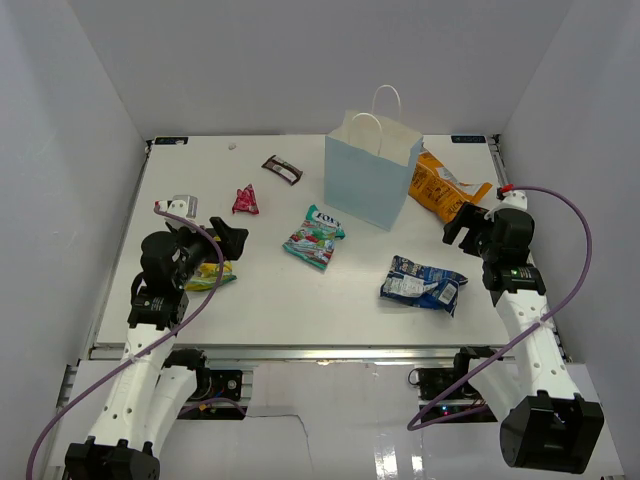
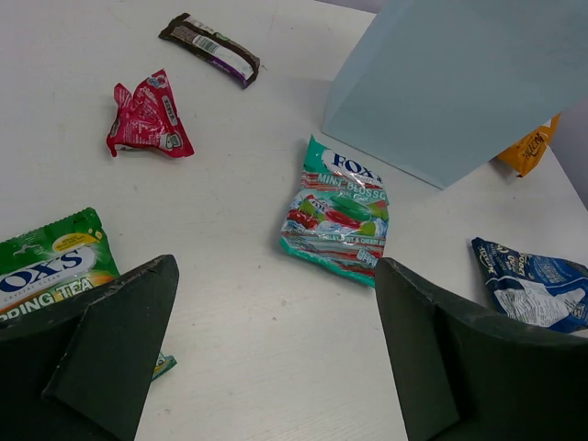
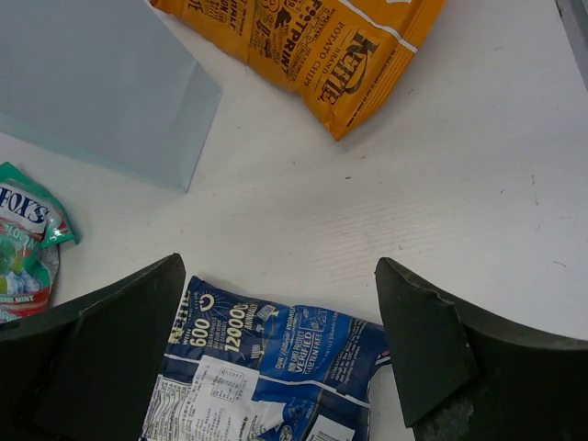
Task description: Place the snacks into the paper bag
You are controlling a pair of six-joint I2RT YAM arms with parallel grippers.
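Note:
The light-blue paper bag (image 1: 370,170) stands upright at the back middle, its mouth open. An orange bag (image 1: 440,185) lies just right of it. The blue-white bag (image 1: 423,285) lies front right, the green-white-red bag (image 1: 314,238) in the middle, the red wrapper (image 1: 245,201) and the dark brown bar (image 1: 282,169) further left. A yellow-green packet (image 1: 212,275) lies partly under my left gripper (image 1: 232,240), which is open and empty. My right gripper (image 1: 462,226) is open too, hovering over the far edge of the blue-white bag (image 3: 266,377).
White walls close in the table (image 1: 300,300) on three sides. A small pale piece (image 1: 183,204) lies near the back edge, left of the middle. The orange bag (image 3: 312,46) and the paper bag (image 3: 101,83) sit just beyond my right fingers.

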